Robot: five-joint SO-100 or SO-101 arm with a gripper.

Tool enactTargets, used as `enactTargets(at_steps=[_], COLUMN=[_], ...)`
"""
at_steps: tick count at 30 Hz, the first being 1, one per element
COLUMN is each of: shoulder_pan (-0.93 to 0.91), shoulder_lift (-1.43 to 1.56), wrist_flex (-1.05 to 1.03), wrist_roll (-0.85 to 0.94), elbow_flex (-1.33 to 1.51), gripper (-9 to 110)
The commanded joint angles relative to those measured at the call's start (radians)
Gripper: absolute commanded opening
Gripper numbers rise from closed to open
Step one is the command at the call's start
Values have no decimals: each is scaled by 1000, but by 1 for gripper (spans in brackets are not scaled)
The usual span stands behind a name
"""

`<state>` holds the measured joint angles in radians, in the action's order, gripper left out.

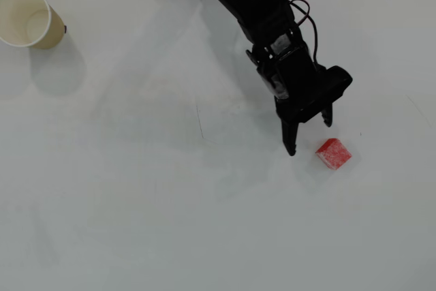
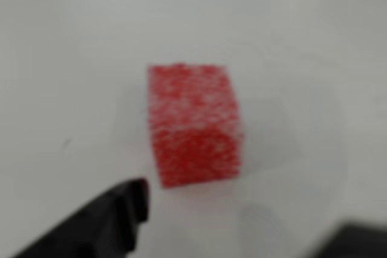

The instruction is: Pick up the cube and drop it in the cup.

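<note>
You are at the very start: nothing has been picked up yet, and the whole job of gripping, carrying and dropping is left, as far as I can judge. The cube (image 1: pixel 334 153) sits on the bare white table (image 1: pixel 170 223), toward the lower right of the overhead view, and your gripper (image 1: pixel 310 134) hangs just beside it, up and to the left, with its jaws parted and nothing between them. The two fingers do not straddle the cube; it lies off to the right of the longer finger's tip, close but apart from it. In the wrist view the cube (image 2: pixel 193 125) fills the middle of the picture, with one dark finger (image 2: pixel 109 222) coming in at the lower left and a second dark edge at the lower right corner, so the opening looks roughly aimed at it. The cup (image 1: pixel 27 17) stands upright and empty at the far upper left of the overhead view, well apart from both the cube and the arm. The cube is small and red, its faces mottled with whitish speckles, and it is roughly square to the fingers; the wrist picture is blurred, so finer detail is lost.
</note>
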<state>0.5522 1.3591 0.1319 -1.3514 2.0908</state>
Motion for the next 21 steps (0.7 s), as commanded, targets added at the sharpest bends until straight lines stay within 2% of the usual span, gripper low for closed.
enactTargets(at_steps=[1, 21], shoulder_pan=[23, 8], shoulder_lift=[18, -161], wrist_flex=[43, 49], wrist_roll=[-9, -9], elbow_flex=[-152, -307], gripper=[35, 35])
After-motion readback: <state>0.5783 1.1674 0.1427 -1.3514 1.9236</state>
